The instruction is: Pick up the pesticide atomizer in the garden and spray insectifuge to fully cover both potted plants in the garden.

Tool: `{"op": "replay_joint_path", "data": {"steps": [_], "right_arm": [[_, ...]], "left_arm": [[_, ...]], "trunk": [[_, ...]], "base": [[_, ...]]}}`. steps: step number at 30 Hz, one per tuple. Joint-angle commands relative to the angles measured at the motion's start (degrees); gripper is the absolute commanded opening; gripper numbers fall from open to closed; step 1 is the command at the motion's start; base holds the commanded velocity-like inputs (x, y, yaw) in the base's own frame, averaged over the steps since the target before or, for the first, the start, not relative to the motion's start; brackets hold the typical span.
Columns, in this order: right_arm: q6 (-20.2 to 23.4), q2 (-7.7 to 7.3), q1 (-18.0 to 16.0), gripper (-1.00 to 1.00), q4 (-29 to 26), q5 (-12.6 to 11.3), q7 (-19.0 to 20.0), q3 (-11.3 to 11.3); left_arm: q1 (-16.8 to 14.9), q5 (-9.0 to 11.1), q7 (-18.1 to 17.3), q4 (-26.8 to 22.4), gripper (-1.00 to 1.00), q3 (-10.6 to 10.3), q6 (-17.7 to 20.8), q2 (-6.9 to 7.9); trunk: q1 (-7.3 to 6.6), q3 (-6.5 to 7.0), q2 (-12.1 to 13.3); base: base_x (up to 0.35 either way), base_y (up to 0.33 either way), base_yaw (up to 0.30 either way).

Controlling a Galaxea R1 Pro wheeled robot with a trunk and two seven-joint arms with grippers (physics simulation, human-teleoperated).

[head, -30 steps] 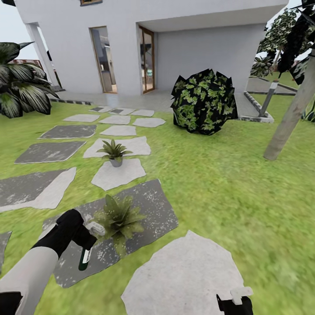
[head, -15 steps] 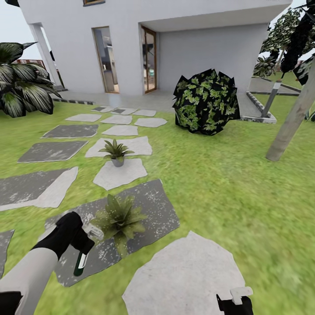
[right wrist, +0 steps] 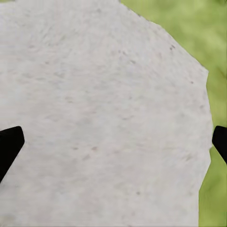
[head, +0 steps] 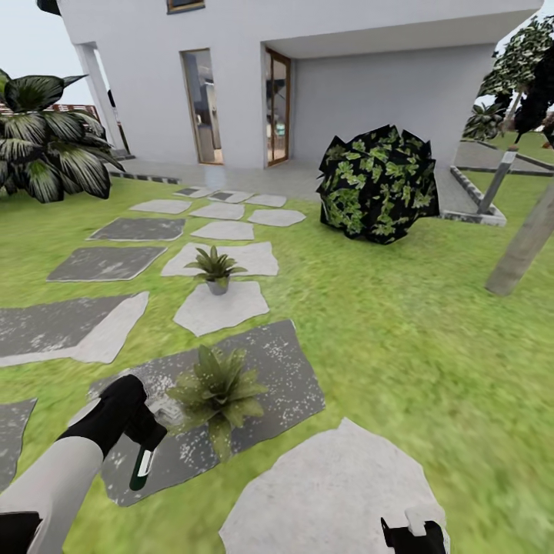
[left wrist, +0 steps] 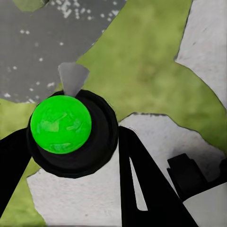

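Left gripper (head: 142, 438): fingers closed round the pesticide atomizer (head: 143, 464), held low over the dark speckled stone (head: 277, 369), nr its left edge.
Atomizer: dark bottle hangs tilted from the grip, green-white mark showing in head view; in left wrist view its round green end (left wrist: 60, 124) faces the cam, black fingers (left wrist: 142, 184) tight on both sides.
Near potted plant (head: 219, 385): sits on the dark speckled stone, middle-left part, just beside the atomizer. Pot hidden by leaves.
Far potted plant (head: 216, 268): grey pot at the far edge of a pale stone (head: 223, 308), well apart from the gripper.
Right gripper (head: 415, 531): at bottom of head view, over the big pale stone (head: 331, 492); wrist cam shows fingertips (right wrist: 9, 146) spread wide, nothing betw them.
Lawn (head: 400, 323): green, stepping stones run toward the white house (head: 346, 85).
Bush (head: 378, 185): dark, green-blotched, on lawn's far side nr the house.
Post (head: 496, 181): grey, right of bush.
Tree trunk (head: 527, 242): leaning, right edge.
Striped-leaf plant (head: 50, 150): far left.
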Motion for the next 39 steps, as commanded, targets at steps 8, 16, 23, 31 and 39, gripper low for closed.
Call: {"op": "replay_joint_path", "data": {"steps": [8, 16, 23, 31, 39], "right_arm": [[-0.24, 0.00, -0.06, 1.00, 0.02, 0.35, 0.24, -0.48], [-0.24, 0.00, -0.02, 1.00, 0.03, 0.35, 0.29, -0.48], [-0.24, 0.00, -0.03, 1.00, 0.01, 0.35, 0.29, -0.48], [-0.24, 0.02, -0.04, 1.00, 0.05, 0.35, 0.29, -0.48], [-0.24, 0.01, -0.04, 1.00, 0.03, 0.35, 0.29, -0.48]], "left_arm": [[0.06, -0.45, -0.32, -0.07, -1.00, -0.01, 0.29, -0.17], [0.01, -0.68, -0.29, -0.08, -1.00, -0.01, 0.29, -0.17], [0.00, -0.76, -0.29, -0.12, -1.00, -0.01, 0.29, -0.24], [0.00, -0.79, -0.29, -0.08, -1.00, -0.01, 0.38, -0.26], [0.06, -2.05, -0.29, 0.09, -1.00, 0.02, 0.38, 0.40]], "trunk": [[-0.01, -0.05, -0.02], [-0.01, -0.05, -0.02], [-0.01, -0.05, -0.02], [-0.01, -0.05, -0.02], [-0.01, -0.05, -0.02]], "base": [[0.000, -0.093, 0.092], [0.000, -0.271, 0.000], [0.017, -0.245, 0.091], [0.097, -0.137, 0.269], [0.072, -0.004, 0.051]]}}
